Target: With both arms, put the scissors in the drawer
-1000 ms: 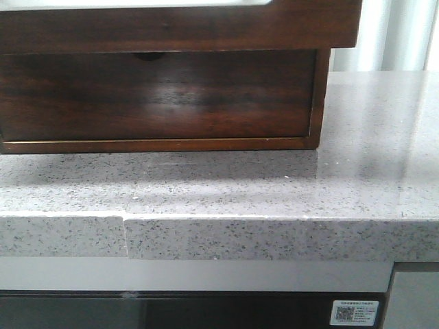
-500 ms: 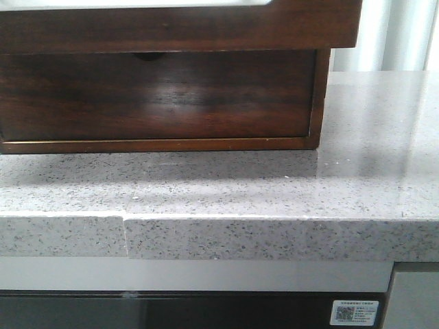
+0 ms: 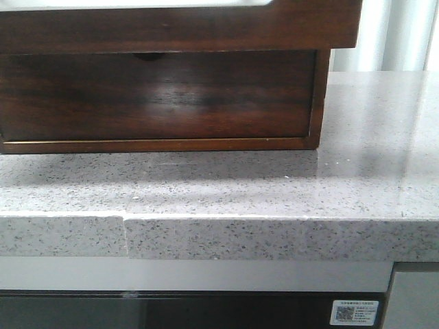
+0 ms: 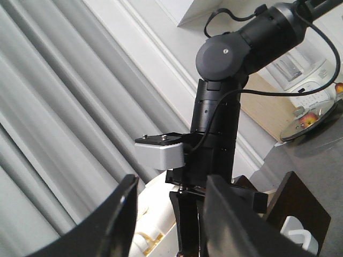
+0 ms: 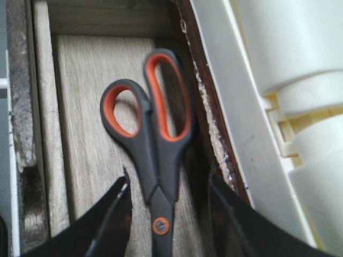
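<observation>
You are seeing no change in front: right end effector (image 5: 166, 214) hovering open astride scissors (image 5: 153, 144), left end effector (image 4: 169, 214) gaping empty; release apparently done.

This looks like a kitchen in a home or a mock-up of one. A grey speckled stone countertop (image 3: 274, 185) carries a dark wooden chest (image 3: 158, 96), and just below the countertop's front edge runs the dark glass front of a built-in appliance (image 3: 206, 312) with a QR-code sticker (image 3: 353, 312). Pale pleated curtains (image 4: 59, 123) hang behind. In the left wrist view a plate of fruit (image 4: 311, 120) rests on a dark surface.
</observation>
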You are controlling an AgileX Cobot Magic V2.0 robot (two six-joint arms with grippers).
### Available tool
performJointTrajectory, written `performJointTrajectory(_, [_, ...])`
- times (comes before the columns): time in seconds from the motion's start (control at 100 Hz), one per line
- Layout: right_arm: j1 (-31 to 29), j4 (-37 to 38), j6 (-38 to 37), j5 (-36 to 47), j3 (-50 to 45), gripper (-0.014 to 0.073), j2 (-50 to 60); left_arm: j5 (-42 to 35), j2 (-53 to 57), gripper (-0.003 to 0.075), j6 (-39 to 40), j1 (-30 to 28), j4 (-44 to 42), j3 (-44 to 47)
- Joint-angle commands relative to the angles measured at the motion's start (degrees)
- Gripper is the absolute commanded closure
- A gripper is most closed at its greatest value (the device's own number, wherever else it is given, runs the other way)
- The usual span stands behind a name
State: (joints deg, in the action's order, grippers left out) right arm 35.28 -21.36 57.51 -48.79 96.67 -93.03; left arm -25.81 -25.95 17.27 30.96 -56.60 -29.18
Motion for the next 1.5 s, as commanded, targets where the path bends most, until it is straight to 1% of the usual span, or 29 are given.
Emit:
performJointTrajectory(0.0, [-0.1,-0.9,-0.9,-1.6,1.7,0.0288,1.3,-1.6,-0.2,0.0445,0.7,0.4,2.5,-1.8])
performJointTrajectory(0.07, [-0.1,-1.4,-1.7,-2.6,2.1,0.0306,1.8,-1.6,0.0,0.0445,0.7,0.4,2.5,-1.8])
performJointTrajectory(0.14, [-0.1,-1.5,-3.0,-2.9,2.6,0.0369,2.8,-1.6,0.2,0.0445,0.7,0.4,2.5,-1.8])
performJointTrajectory(0.19, [-0.1,-1.7,-3.1,-2.9,2.6,0.0441,3.9,-1.6,0.6,0.0445,0.7,0.4,2.4,-1.8])
performJointTrajectory(0.29, [-0.1,-1.7,-3.3,-3.5,2.6,0.0630,6.3,-1.3,2.6,0.0449,0.9,0.4,2.4,-1.8])
performJointTrajectory(0.32, [-0.1,-1.9,-3.8,-3.6,2.6,0.0674,7.0,-1.2,3.0,0.0459,1.1,0.4,2.4,-1.8])
performJointTrajectory(0.4, [-0.1,-2.2,-6.0,-3.7,2.6,0.0653,9.1,0.3,5.0,0.0524,2.7,0.4,2.2,-1.8])
performJointTrajectory(0.45, [-0.1,-3.0,-6.3,-4.2,2.6,0.0652,10.6,2.3,6.3,0.0589,4.4,0.4,1.9,-1.8])
performJointTrajectory(0.48, [-0.1,-3.4,-6.5,-4.3,2.5,0.0652,11.4,3.5,7.1,0.0643,5.5,0.4,1.7,-1.6])
performJointTrajectory(0.55, [-0.1,-3.9,-8.4,-4.4,2.5,0.0652,13.3,5.8,9.1,0.0741,5.8,0.4,1.7,-0.8])
performJointTrajectory(0.64, [-0.1,-4.8,-10.1,-4.6,2.5,0.0652,15.9,7.3,12.0,0.0739,7.0,0.4,1.7,1.1])
performJointTrajectory(0.75, [-0.1,-6.1,-10.2,-3.9,1.1,0.0652,19.4,8.4,15.8,0.0739,9.7,0.4,1.9,4.1])
performJointTrajectory(0.9, [-0.1,-7.6,-10.2,1.5,-5.4,0.0652,26.4,9.6,19.7,0.0739,14.3,0.4,2.6,8.9])
performJointTrajectory(0.98, [-0.1,-8.1,-10.2,6.2,-11.5,0.0652,31.4,11.8,21.2,0.0739,15.8,0.4,4.2,11.1])
performJointTrajectory(1.08, [-0.1,-8.6,-10.2,12.2,-20.8,0.0652,37.9,15.7,22.6,0.0739,16.0,0.4,8.3,14.1])
performJointTrajectory(1.21, [-0.1,-10.3,-10.6,20.5,-33.1,0.0652,47.1,17.1,22.9,0.0739,16.0,0.4,14.7,17.1])
performJointTrajectory(1.33, [-0.1,-11.6,-10.7,26.2,-44.5,0.0653,56.1,17.1,22.9,0.0739,16.0,0.4,14.8,19.2])
performJointTrajectory(1.41, [-0.1,-12.0,-11.0,28.1,-51.6,0.0653,61.6,16.9,22.9,0.0739,16.0,0.4,14.8,20.2])
performJointTrajectory(1.49, [-0.1,-13.1,-11.0,29.1,-56.9,0.0653,66.7,16.9,22.9,0.0739,16.0,0.4,14.8,20.9])
